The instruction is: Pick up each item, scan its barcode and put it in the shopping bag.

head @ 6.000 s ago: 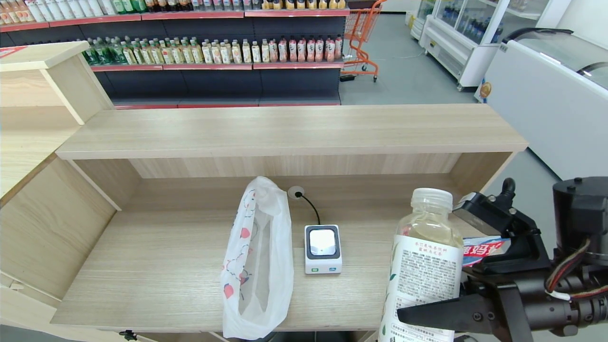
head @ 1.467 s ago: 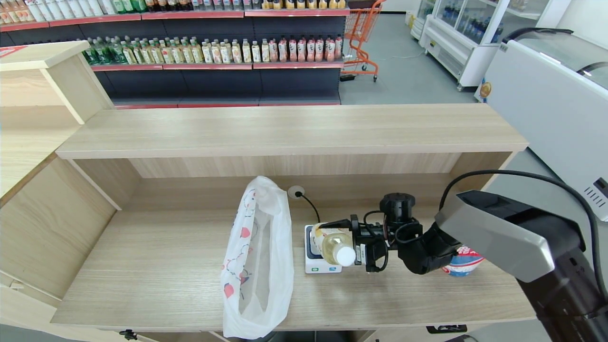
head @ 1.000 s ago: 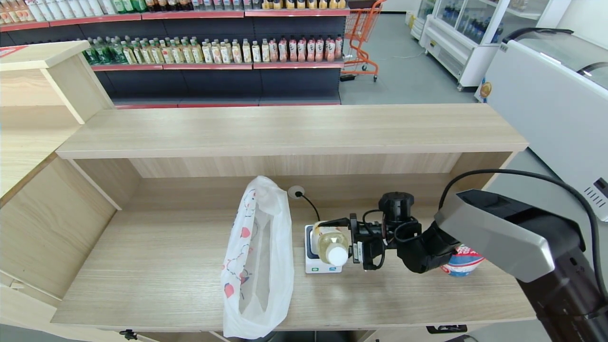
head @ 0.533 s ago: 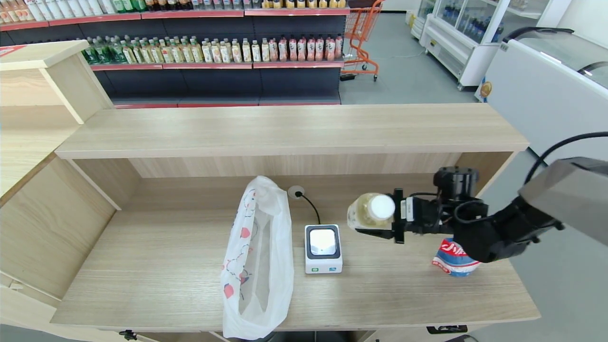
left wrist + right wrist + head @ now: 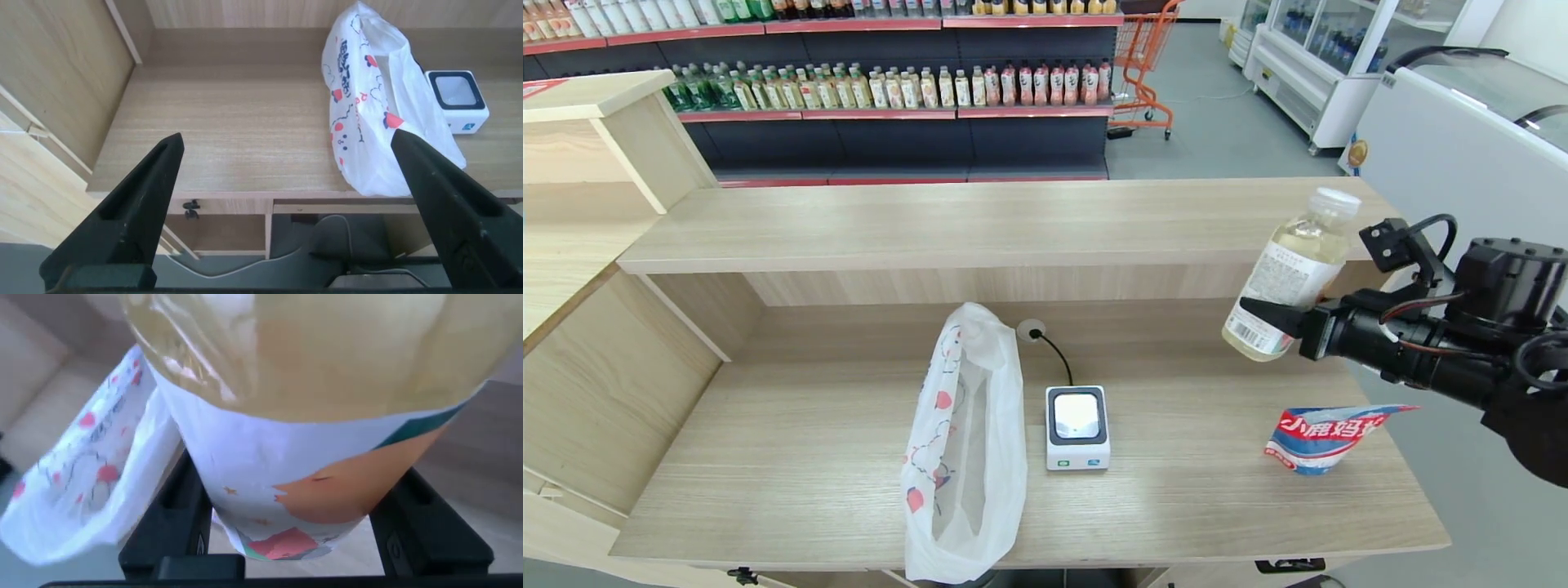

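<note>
My right gripper [image 5: 1278, 314] is shut on a clear bottle [image 5: 1290, 273] of pale yellow drink with a white cap and white label, held tilted in the air above the counter's right side. Close up in the right wrist view, the bottle [image 5: 319, 416] sits between the black fingers [image 5: 176, 518]. The white shopping bag [image 5: 968, 441] with red prints lies open on the counter, left of the small white barcode scanner [image 5: 1078, 427]. A blue and red snack pouch [image 5: 1319, 439] lies at the right. My left gripper [image 5: 286, 212] hangs open above the counter's front edge, beside the bag [image 5: 380, 98].
The wooden counter [image 5: 792, 457] has a raised shelf [image 5: 1013, 220] behind it and a side wall at the left. The scanner's black cable [image 5: 1054, 351] runs to a hole at the back. Store shelves with bottles and freezers stand beyond.
My right gripper held the bottle over the scanner, then moved it to the right. The bottle now is held, tilted cap up, near the raised shelf's right end.
</note>
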Tool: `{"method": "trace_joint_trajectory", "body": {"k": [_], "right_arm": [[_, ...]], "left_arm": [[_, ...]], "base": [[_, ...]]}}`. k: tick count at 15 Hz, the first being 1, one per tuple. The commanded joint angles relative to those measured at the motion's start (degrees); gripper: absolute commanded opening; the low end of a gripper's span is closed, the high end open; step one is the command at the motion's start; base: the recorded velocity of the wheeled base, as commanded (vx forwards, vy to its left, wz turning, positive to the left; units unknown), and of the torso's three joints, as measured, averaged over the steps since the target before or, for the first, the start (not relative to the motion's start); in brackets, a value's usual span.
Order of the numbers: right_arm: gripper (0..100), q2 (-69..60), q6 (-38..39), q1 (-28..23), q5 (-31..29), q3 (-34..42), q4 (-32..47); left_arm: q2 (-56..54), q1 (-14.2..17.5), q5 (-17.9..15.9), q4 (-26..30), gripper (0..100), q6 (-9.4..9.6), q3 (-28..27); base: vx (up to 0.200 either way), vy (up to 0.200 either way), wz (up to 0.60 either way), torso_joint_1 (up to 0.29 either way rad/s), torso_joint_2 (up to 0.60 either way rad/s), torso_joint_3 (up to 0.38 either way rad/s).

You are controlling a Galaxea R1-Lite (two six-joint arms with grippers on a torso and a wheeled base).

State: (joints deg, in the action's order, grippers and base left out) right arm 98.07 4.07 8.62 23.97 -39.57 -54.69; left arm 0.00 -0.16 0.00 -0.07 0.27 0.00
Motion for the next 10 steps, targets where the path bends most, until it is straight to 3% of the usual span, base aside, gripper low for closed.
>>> {"method": "trace_joint_trajectory", "body": {"k": [1, 10], "right_arm": [[0, -1.5, 1.6, 2.7, -1.6, -0.9, 0.1], [0, -2.5, 1.6, 9.2, -2.0, 3.4, 0.6]], "left_arm": [[0.0, 0.0, 0.0, 0.0, 100, 0.0, 0.0], [0.0, 0.0, 0.0, 0.0, 100, 0.08, 0.0]], "base": [[0.0, 0.0, 0.0, 0.0, 0.0, 0.0], [0.0, 0.0, 0.0, 0.0, 0.0, 0.0]]}}
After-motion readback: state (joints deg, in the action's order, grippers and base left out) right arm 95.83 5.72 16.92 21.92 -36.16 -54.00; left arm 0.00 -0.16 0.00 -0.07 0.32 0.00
